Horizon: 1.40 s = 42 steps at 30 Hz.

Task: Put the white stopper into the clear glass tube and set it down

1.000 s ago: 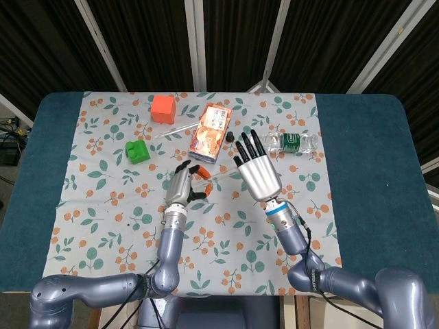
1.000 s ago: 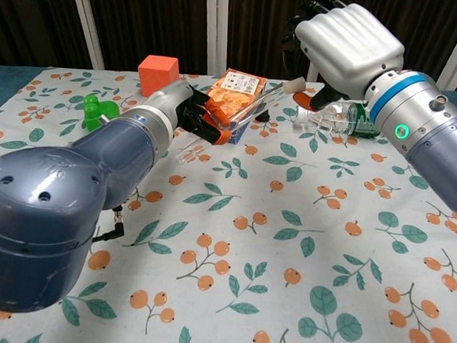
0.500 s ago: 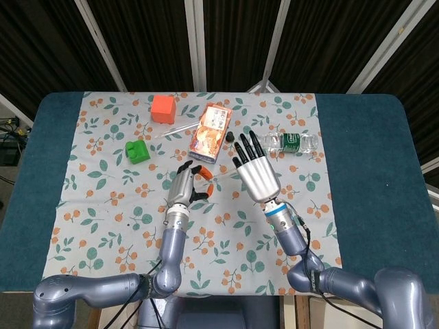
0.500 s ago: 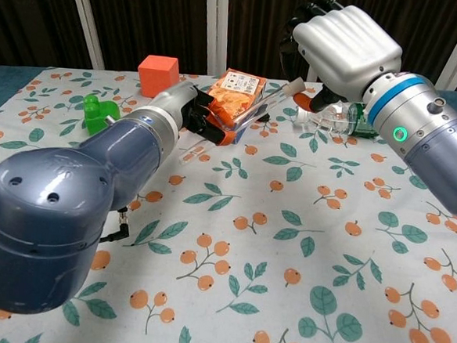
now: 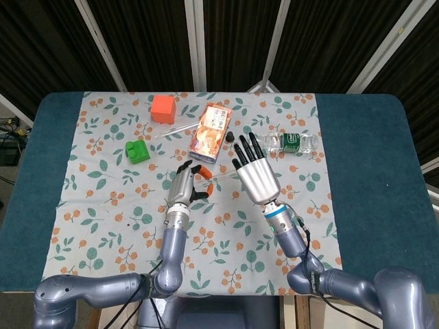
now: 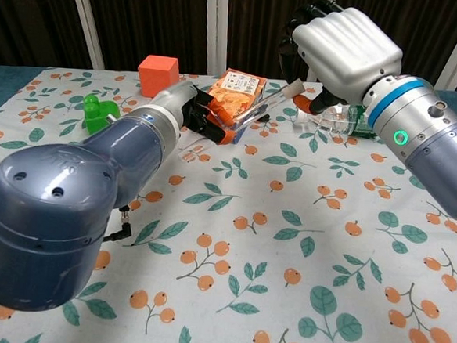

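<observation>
Centrally, the clear glass tube (image 6: 252, 114) is being gripped by the left hand (image 5: 182, 186), slanting up toward 2 o'clock, its far end with the white stopper (image 6: 292, 86) being met by the right hand (image 5: 255, 171). Whether the right hand is pinching the stopper cannot be told; its fingers are being held extended in the head view. An orange snack box (image 5: 210, 134) is lying just behind, a plastic bottle (image 5: 292, 142) at 3 o'clock of it, an orange cube (image 5: 163, 108) and a green block (image 5: 138, 151) toward 9 o'clock. Bare floral cloth (image 5: 226, 233) is lying open nearer the robot. Only the chest view is showing the stopper.
</observation>
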Each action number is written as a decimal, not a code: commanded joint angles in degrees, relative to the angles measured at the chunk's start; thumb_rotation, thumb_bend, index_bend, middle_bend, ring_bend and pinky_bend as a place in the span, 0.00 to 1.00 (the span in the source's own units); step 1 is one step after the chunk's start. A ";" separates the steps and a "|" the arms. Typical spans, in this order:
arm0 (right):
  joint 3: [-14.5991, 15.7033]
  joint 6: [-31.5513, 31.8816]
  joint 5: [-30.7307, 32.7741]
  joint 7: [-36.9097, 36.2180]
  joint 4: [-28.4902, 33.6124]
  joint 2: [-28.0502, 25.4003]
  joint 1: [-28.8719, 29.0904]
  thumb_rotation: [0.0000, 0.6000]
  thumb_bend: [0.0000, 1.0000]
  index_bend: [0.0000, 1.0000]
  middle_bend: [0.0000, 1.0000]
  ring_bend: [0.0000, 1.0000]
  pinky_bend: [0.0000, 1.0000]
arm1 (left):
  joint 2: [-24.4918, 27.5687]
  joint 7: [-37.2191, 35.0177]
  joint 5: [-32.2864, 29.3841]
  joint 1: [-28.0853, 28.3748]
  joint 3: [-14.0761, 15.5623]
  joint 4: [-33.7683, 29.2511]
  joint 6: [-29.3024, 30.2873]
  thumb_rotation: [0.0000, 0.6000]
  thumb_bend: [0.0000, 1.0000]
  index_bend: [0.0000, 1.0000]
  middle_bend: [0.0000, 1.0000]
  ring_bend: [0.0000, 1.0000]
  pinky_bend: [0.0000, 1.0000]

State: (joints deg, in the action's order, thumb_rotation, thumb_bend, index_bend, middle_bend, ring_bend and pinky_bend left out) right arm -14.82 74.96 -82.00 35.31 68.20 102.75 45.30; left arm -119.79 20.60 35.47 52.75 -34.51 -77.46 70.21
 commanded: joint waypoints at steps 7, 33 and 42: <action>-0.32 0.01 0.09 0.26 0.73 -0.41 -0.06 1.00 0.37 0.57 0.26 0.11 0.07 | 0.12 -1.02 1.71 -0.16 0.48 -0.24 0.04 1.00 0.77 0.52 0.43 0.07 0.00; 0.24 -0.06 3.27 2.40 5.13 -3.80 -3.45 1.00 0.37 0.17 0.15 0.04 0.07 | 2.56 -3.22 5.51 -2.67 2.09 -2.56 0.75 1.00 0.77 0.52 0.43 0.08 0.00; 1.29 0.56 3.79 2.26 5.89 -4.72 -5.33 1.00 0.37 0.17 0.15 0.04 0.07 | 3.41 -4.09 6.46 -4.33 3.97 -2.99 0.47 1.00 0.81 0.52 0.43 0.10 0.00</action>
State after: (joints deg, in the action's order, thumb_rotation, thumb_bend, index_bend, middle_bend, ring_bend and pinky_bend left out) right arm -13.54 75.50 -78.23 37.59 74.07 98.05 39.99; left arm -116.49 16.68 41.72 48.56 -30.72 -80.43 70.76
